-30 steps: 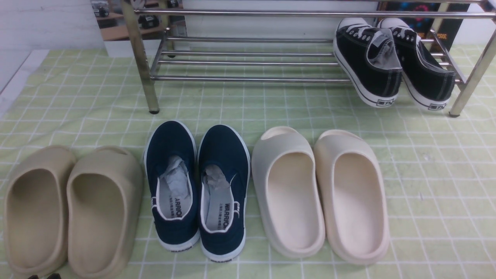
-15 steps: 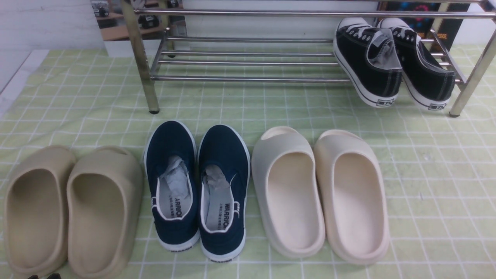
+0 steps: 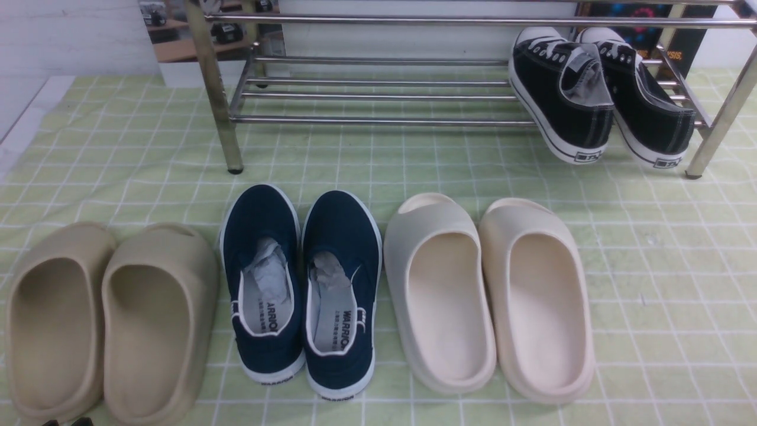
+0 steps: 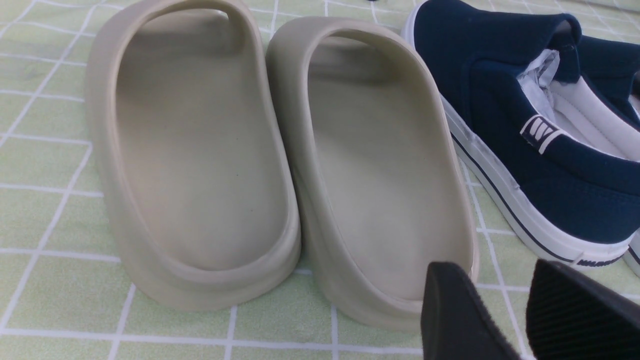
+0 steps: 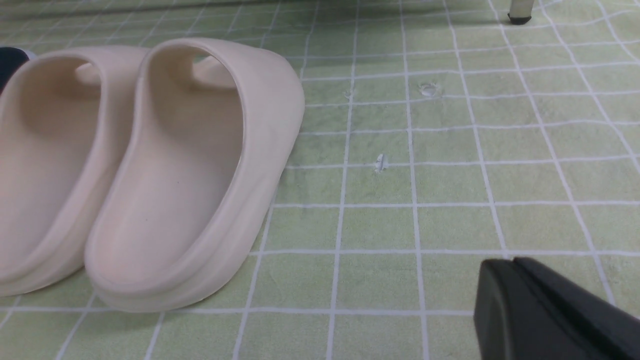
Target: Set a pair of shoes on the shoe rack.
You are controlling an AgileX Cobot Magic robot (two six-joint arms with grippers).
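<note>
The shoe rack (image 3: 378, 94) runs off the top edge. The right gripper (image 5: 550, 310) shows two black tips together at the lower right, so its jaws are closed.

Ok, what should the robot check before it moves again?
1. Both sneakers on the rack: ok.
2. Sneakers fully on the bars: not ok, heels hang over the front bar.
3. Left hand empty: ok, open, holding nothing.
4. Right hand open: not ok, closed.
5. Navy shoes off the rack: ok, on the mat.
</note>
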